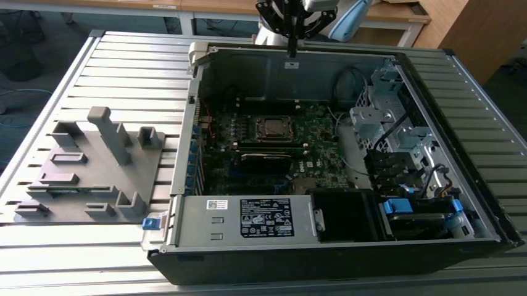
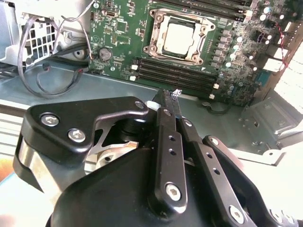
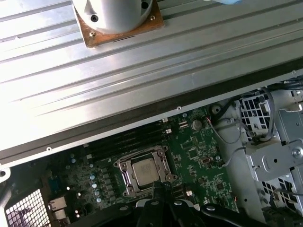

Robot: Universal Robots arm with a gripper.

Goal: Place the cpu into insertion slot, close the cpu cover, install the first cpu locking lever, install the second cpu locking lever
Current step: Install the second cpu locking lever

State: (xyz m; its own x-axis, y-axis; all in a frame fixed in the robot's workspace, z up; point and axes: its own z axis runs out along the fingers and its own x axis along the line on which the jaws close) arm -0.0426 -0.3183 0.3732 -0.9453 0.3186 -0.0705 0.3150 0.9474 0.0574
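1. The computer case (image 1: 346, 240) lies open on the tabletop (image 1: 132, 68), towards the exterior view's right.
2. A fixture block (image 1: 86, 169) sits on the tabletop at the exterior view's left, just beside the case.
3. The motherboard (image 1: 309, 132) lies flat in the case's floor.
4. The insertion slot (image 1: 273, 127) sits on the motherboard, with the cpu (image 2: 179, 38) in it and the cpu cover (image 2: 195, 53) framing the chip.
5. The memory slots (image 2: 175, 75) run alongside the socket.
6. The power supply (image 1: 247, 219) occupies the case's near side.
7. Drive cages (image 1: 387, 117) stand at the exterior view's right inside the case.
8. The gripper (image 1: 292, 50) hangs above the case's far wall, well apart from the socket.
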